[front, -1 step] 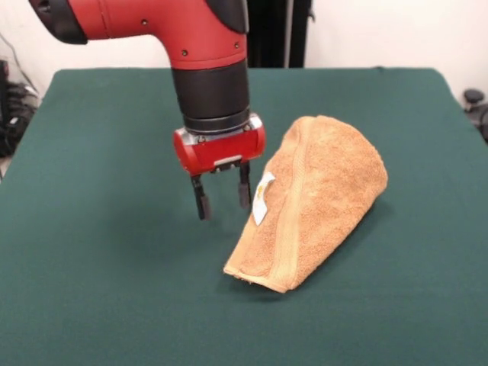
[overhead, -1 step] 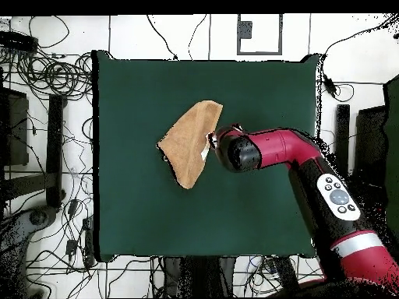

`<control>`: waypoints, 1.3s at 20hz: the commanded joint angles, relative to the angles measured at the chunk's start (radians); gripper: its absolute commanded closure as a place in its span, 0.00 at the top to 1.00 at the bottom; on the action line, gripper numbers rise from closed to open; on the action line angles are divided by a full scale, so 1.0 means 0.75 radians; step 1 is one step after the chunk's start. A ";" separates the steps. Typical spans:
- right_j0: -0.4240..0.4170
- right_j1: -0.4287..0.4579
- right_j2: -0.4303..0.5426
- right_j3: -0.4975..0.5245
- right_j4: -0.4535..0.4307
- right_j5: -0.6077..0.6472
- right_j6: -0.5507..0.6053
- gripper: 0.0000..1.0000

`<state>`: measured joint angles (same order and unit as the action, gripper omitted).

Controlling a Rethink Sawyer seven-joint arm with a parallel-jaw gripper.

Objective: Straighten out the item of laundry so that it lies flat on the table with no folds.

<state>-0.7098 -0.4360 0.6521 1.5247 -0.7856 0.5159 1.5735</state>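
The large rectangular table covered in dark green felt-like cloth [front, -1 step: 114,305] fills most of the front view. Over its middle reaches the red and black robot arm [front, -1 step: 206,46], coming down from the far side and ending in a red wrist block. Near the table's centre, just right of the arm in the front view, lies the small tan-orange terry-cloth towel [front, -1 step: 320,198], folded over on itself into a rounded wedge, its woven band running along the near-left edge. The gripper [front, -1 step: 223,194] hangs empty just left of the towel, its two dark fingers spread apart above the cloth. A small white care tag [front, -1 step: 263,197] sticks out from the towel's left edge, beside the right finger.
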 commanded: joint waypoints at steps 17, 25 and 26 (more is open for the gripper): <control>-0.050 0.187 0.180 -0.067 -0.097 -0.012 -0.344 1.00; -0.029 0.251 0.160 -0.122 -0.244 -0.118 -0.320 1.00; -0.030 0.244 0.161 -0.116 -0.258 -0.130 -0.316 1.00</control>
<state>-0.7771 -0.3134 0.7299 1.4948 -0.8946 0.4879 1.5735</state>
